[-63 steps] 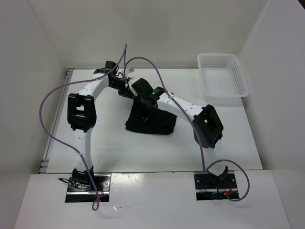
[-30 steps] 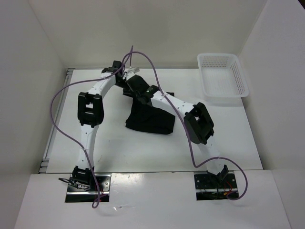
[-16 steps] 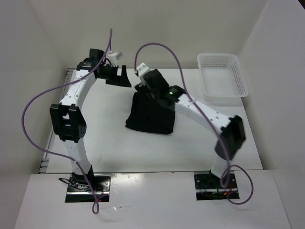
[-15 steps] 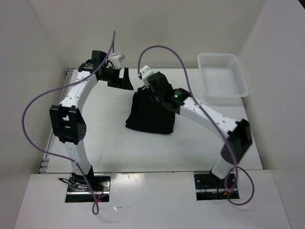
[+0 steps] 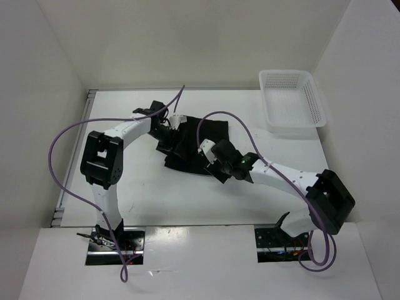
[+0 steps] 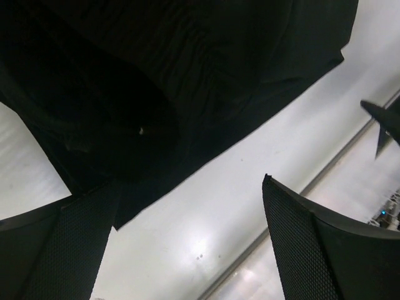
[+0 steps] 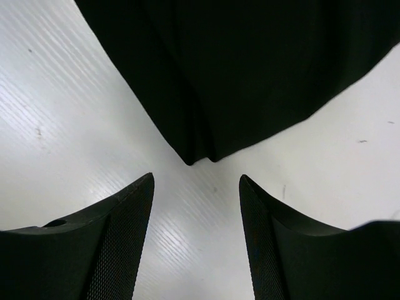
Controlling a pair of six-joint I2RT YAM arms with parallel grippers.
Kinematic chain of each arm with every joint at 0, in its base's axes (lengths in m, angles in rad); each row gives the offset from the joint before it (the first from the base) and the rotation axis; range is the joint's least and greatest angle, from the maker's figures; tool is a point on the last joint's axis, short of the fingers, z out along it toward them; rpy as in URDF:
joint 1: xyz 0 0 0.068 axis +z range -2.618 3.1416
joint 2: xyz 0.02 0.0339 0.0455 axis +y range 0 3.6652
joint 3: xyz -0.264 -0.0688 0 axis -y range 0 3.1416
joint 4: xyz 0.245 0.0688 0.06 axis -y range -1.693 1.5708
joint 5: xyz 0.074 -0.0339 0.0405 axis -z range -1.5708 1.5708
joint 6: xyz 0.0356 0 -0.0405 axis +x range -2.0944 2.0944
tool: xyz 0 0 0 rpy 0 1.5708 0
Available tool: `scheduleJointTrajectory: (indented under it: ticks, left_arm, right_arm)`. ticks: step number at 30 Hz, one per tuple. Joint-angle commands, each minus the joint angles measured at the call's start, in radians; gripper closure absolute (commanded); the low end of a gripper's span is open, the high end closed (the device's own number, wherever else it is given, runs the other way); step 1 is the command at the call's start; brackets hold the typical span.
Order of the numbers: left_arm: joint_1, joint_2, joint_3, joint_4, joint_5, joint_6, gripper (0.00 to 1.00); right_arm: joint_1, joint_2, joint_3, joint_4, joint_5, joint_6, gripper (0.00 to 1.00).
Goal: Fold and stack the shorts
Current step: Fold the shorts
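Observation:
The black shorts (image 5: 206, 130) lie crumpled on the white table, left of centre. My left gripper (image 5: 169, 131) is low at their left edge. In the left wrist view the shorts (image 6: 187, 75) fill the top, and the left gripper (image 6: 187, 187) stands wide open over bare table, its left finger (image 6: 75, 244) against the fabric edge. My right gripper (image 5: 211, 167) sits at the shorts' near edge. In the right wrist view it (image 7: 196, 178) is open and empty, with a folded corner of the shorts (image 7: 250, 62) just past its tips.
A white mesh basket (image 5: 292, 103), empty, stands at the back right corner. Purple cables arc over both arms. White walls close in the table on the left, back and right; a metal rail runs along the left edge (image 5: 75, 156).
Both arms came down from a raised stance onto the shorts. The left gripper moved to the left edge, the right swung round to the near edge and opened partway. The fabric spread wider toward the back.

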Motion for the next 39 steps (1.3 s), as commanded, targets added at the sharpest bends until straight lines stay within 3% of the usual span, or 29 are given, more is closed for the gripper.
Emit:
scheduleJointTrajectory:
  ticks: [1, 6, 7, 8, 9, 13, 16, 19, 21, 30, 37, 39]
  left_arm:
    - [-0.002, 0.033, 0.023, 0.061, -0.022, 0.023, 0.01]
    - [-0.012, 0.089, 0.043, 0.073, -0.01, 0.023, 0.17]
    - [-0.012, 0.098, 0.061, 0.073, -0.01, 0.023, 0.25]
    - [-0.012, 0.113, 0.07, 0.073, 0.002, 0.023, 0.41]
    - [-0.012, 0.126, 0.071, 0.073, 0.002, 0.023, 0.47]
    - [-0.012, 0.126, 0.086, 0.064, 0.002, 0.023, 0.53]
    - [-0.012, 0.106, 0.077, 0.064, 0.022, 0.023, 0.76]
    - [-0.012, 0.083, 0.077, 0.039, 0.022, 0.023, 0.84]
    - [-0.012, 0.06, 0.077, 0.016, 0.031, 0.023, 1.0]
    - [0.019, -0.063, 0.086, -0.159, 0.063, 0.023, 1.0]
    - [0.007, -0.049, -0.067, -0.148, 0.039, 0.023, 1.0]
    - [0.007, -0.036, -0.092, -0.137, 0.027, 0.023, 1.0]
  right_arm:
    - [-0.002, -0.047, -0.04, 0.152, -0.082, 0.036, 0.38]
    - [-0.103, -0.02, -0.081, 0.22, -0.082, 0.088, 0.38]
    - [-0.121, -0.02, -0.081, 0.232, -0.082, 0.088, 0.41]
    - [-0.138, -0.004, -0.092, 0.232, -0.082, 0.088, 0.41]
    - [-0.159, 0.009, -0.092, 0.244, -0.082, 0.088, 0.42]
    - [-0.16, 0.034, -0.111, 0.264, -0.147, 0.088, 0.43]
    - [-0.16, 0.043, -0.111, 0.275, -0.177, 0.099, 0.43]
    - [-0.16, 0.043, -0.111, 0.234, -0.202, 0.073, 0.43]
    - [-0.16, 0.043, -0.101, 0.234, -0.211, 0.073, 0.43]
    - [-0.16, 0.105, -0.111, 0.284, -0.11, 0.091, 0.51]
    - [-0.16, 0.137, -0.12, 0.293, -0.081, 0.081, 0.6]
    - [-0.16, 0.137, -0.12, 0.293, -0.07, 0.071, 0.68]
